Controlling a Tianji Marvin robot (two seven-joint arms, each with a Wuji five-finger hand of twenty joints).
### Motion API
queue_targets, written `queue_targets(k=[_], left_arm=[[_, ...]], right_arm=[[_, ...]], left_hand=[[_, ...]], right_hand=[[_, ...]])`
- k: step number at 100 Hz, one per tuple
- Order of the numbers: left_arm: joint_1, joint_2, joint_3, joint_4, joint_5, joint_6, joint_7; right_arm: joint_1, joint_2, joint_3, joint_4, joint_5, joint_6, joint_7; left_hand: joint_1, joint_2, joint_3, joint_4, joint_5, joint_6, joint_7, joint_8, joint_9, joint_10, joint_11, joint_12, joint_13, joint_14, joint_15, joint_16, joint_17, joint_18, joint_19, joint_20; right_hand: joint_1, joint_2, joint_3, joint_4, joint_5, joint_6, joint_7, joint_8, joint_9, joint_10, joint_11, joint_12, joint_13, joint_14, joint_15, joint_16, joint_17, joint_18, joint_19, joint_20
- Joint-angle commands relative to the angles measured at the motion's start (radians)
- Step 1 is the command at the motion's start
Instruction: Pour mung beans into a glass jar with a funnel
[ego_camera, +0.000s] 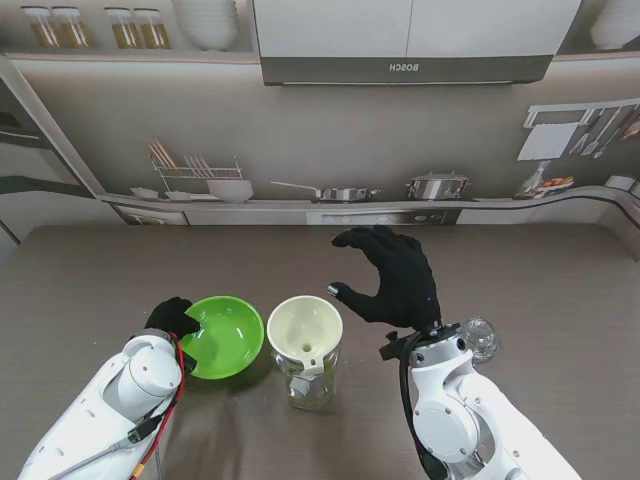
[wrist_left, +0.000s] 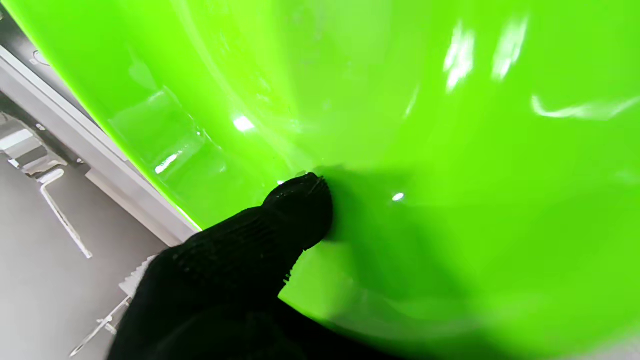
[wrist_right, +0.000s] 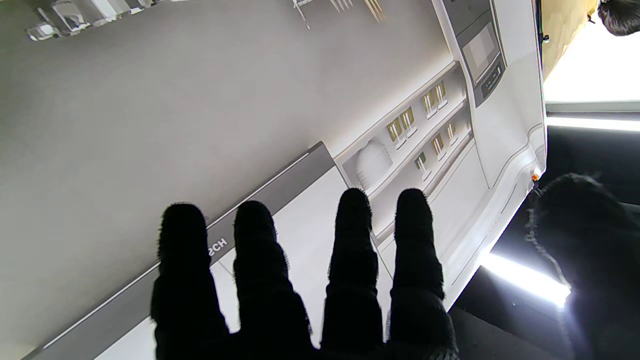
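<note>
Bright green plastic bowl sits lower left of centre in stand view, your left hand gripping its rim, thumb inside. Beans not visible. Cream funnel seated in clear glass jar, just beside bowl. Your right hand hovers centre frame, fingers spread, empty. Step looks like post-pour; next, let go of bowl on table.

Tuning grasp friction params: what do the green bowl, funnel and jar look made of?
Green bowl: likely glossy plastic; the left wrist view shows sharp white highlights on a smooth, saturated surface. Funnel: probably matte plastic, opaque cream, no strong glare. Glass jar: clear glass by the look, see-through walls with contents visible. The left hand grips the bowl's rim.
</note>
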Motion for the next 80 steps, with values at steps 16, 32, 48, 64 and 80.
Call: queue_targets(k=[16,32,48,64,80], left_arm=[[0.018,0.012,-0.014,-0.004,0.018,-0.017,-0.043],[0.025,0.022,-0.022,-0.011,0.034,-0.029,-0.075],[0.036,0.027,-0.036,-0.021,0.034,-0.047,-0.090],[0.054,0.033,-0.063,-0.040,0.025,-0.076,-0.111],[0.080,0.036,-0.103,-0.075,0.022,-0.134,-0.111]], right_arm=[[-0.002,-0.004,-0.003,0.000,0.001,-0.004,0.014],[-0.002,-0.004,-0.003,0.000,0.000,-0.003,0.013],[-0.002,-0.004,-0.003,0.000,0.000,-0.004,0.015],[-0.001,-0.003,-0.003,0.000,-0.001,-0.004,0.016],[-0.001,-0.003,-0.003,0.000,0.000,-0.003,0.018]], left_hand=[[-0.153,-0.012,0.105,0.060,-0.021,-0.007,-0.208,-0.032,-0.111,-0.011,-0.013,-0.256,-0.144,0.033,-0.277,-0.162,-0.094,-0.017,-0.100,-0.025],[-0.266,-0.029,0.102,0.094,-0.053,0.005,-0.307,-0.118,-0.169,-0.007,-0.057,-0.326,-0.220,0.023,-0.357,-0.224,-0.137,-0.026,-0.201,-0.056],[-0.354,-0.039,0.029,0.083,-0.110,0.005,-0.366,-0.181,-0.246,-0.013,-0.098,-0.392,-0.314,0.016,-0.436,-0.286,-0.184,-0.037,-0.360,-0.109],[-0.447,-0.032,-0.057,0.077,-0.150,-0.024,-0.391,-0.229,-0.314,-0.017,-0.125,-0.457,-0.387,0.005,-0.494,-0.341,-0.195,-0.037,-0.547,-0.149],[-0.434,0.024,-0.292,0.106,-0.183,-0.062,-0.400,-0.259,-0.367,-0.044,-0.133,-0.488,-0.435,-0.004,-0.525,-0.359,-0.169,-0.054,-0.789,-0.095]], right_hand=[[-0.023,-0.003,0.021,0.019,-0.017,0.003,-0.002,0.019,-0.024,0.005,-0.004,-0.008,0.012,-0.028,0.002,-0.002,0.000,0.033,0.011,-0.018],[-0.024,-0.003,0.021,0.019,-0.017,0.004,-0.001,0.019,-0.023,0.007,-0.004,-0.008,0.012,-0.026,0.002,-0.002,0.000,0.033,0.011,-0.019],[-0.024,-0.004,0.022,0.019,-0.016,0.006,0.000,0.019,-0.023,0.008,-0.004,-0.008,0.012,-0.027,0.002,-0.002,0.001,0.033,0.012,-0.020],[-0.024,-0.003,0.022,0.019,-0.016,0.006,0.001,0.018,-0.023,0.007,-0.004,-0.008,0.013,-0.027,0.003,-0.002,0.001,0.033,0.013,-0.020],[-0.024,-0.004,0.021,0.018,-0.017,0.006,0.001,0.018,-0.022,0.007,-0.004,-0.008,0.012,-0.026,0.002,-0.002,0.000,0.033,0.013,-0.021]])
